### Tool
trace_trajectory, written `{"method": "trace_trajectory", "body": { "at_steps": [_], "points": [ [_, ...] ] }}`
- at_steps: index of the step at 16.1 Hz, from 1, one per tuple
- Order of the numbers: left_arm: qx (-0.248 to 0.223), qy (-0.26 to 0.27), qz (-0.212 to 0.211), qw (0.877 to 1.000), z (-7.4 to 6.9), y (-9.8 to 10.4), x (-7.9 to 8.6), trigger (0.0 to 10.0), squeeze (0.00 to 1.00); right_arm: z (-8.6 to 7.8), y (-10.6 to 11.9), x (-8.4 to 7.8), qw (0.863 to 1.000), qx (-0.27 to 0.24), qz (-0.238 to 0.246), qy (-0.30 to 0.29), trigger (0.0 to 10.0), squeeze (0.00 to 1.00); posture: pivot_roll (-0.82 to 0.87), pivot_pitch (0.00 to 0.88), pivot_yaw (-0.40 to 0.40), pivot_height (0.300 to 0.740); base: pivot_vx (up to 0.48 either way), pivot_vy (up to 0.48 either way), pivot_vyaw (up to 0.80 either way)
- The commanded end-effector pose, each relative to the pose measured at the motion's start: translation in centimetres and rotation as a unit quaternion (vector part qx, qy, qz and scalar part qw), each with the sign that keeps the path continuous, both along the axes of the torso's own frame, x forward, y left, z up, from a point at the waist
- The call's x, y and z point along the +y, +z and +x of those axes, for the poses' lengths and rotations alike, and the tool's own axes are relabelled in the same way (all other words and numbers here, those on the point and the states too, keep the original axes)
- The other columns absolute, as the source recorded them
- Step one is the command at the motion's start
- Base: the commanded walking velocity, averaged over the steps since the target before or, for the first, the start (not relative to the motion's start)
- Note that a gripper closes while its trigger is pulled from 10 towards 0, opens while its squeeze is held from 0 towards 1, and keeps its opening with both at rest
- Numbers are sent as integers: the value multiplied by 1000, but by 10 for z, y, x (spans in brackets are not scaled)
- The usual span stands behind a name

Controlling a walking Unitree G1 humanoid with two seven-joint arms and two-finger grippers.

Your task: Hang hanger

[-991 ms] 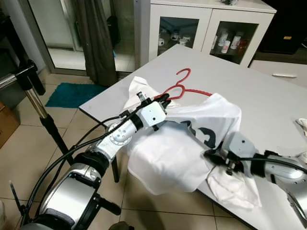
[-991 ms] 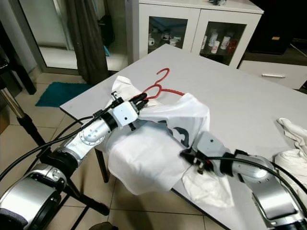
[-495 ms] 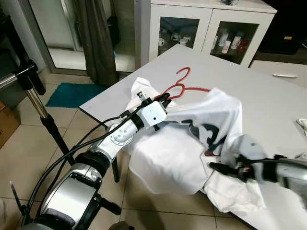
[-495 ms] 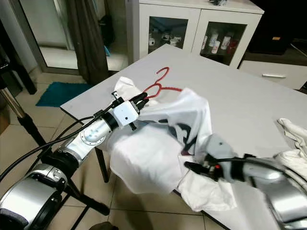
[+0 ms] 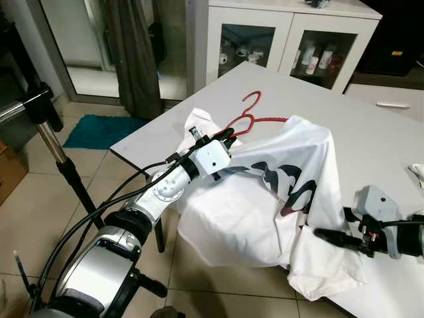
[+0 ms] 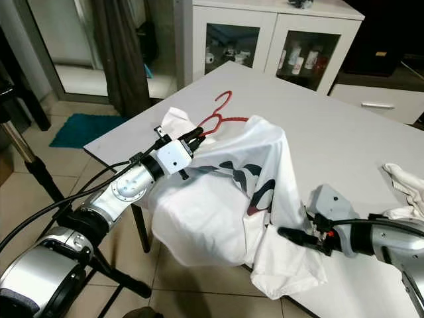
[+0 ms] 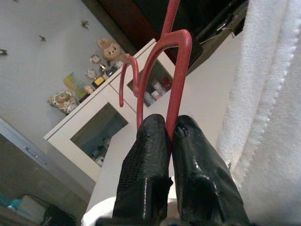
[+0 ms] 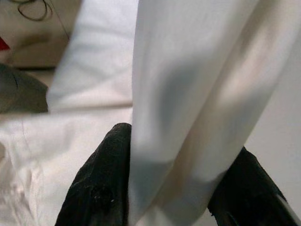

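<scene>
At the far left a black-and-silver rack pole stands on the tiled floor, its upper end cut off by the frame edge. The left pincer reaches over the near corner of the white bench; its two black fingers are pressed together on the red hanger, pinching the wire just below the hook. Most of the hanger is buried under the white shirt, so only the hook, the neck and a short run of one shoulder wire show. Its hook points away from the robot toward the glass-fronted cabinet, and the visible shoulder wire runs off to the robot's right, so the long axis lies roughly across the bench.

The shirt, with a dark printed pattern, is draped over the hanger and spills off the bench's near edge. At the right, the right pincer is spread, with a hanging fold of shirt running between its fingers; whether the cloth touches them cannot be told. More crumpled white cloth lies at the bench's far right, cut off by the frame.
</scene>
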State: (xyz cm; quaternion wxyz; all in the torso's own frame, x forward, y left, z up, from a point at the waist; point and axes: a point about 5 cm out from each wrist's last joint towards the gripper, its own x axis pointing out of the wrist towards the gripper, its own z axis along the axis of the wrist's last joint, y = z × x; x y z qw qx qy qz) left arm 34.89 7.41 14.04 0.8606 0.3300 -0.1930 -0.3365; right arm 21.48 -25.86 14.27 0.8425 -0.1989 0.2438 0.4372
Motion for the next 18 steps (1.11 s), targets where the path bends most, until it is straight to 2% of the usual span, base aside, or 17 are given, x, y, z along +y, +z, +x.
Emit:
{"method": "trace_trajectory", "body": {
  "at_steps": [1,4,6,9,12,13,15,16,17,18],
  "points": [
    [-3,-3,4,1000,-1,0,-2,9922,0,-3,-2,-8,1000,11,-18,-3,10000,0,-8,0,-22,723,0,0,0],
    [-4,-3,6,1000,-1,-1,-1,10000,0,-5,6,-24,999,9,-32,-25,10000,0,-8,0,-22,723,0,0,0],
    [-4,-4,7,1000,-2,-2,0,10000,0,-1,23,-38,998,-14,-22,-49,10000,0,-9,0,-20,723,0,0,0],
    [-6,-10,15,1000,-3,-3,-3,10000,0,5,44,-38,996,-55,32,-62,10000,0,-7,0,-16,723,0,0,0],
    [-7,-13,20,1000,-3,-3,-4,10000,0,7,54,-43,993,-76,54,-75,10000,0,-2,0,-13,723,0,0,0],
    [-7,-13,21,1000,-3,-3,-3,10000,0,10,59,-49,989,-93,70,-96,10000,0,-1,0,-12,723,0,0,0],
    [-6,-15,25,1000,-3,-4,-3,10000,0,31,94,-57,959,-182,145,-163,10000,0,-4,0,-3,723,0,0,0],
    [-6,-16,26,1000,-3,-4,-3,10000,0,35,100,-57,953,-194,154,-173,10000,0,-4,0,-3,723,0,0,0],
    [-6,-20,29,999,-4,-5,-5,10000,0,46,111,-54,943,-217,158,-197,10000,0,-5,0,1,723,0,0,0],
    [-8,-26,35,999,-5,-5,-8,10000,0,58,115,-47,939,-220,164,-207,10000,0,-6,0,0,723,0,0,0]
  ]
}}
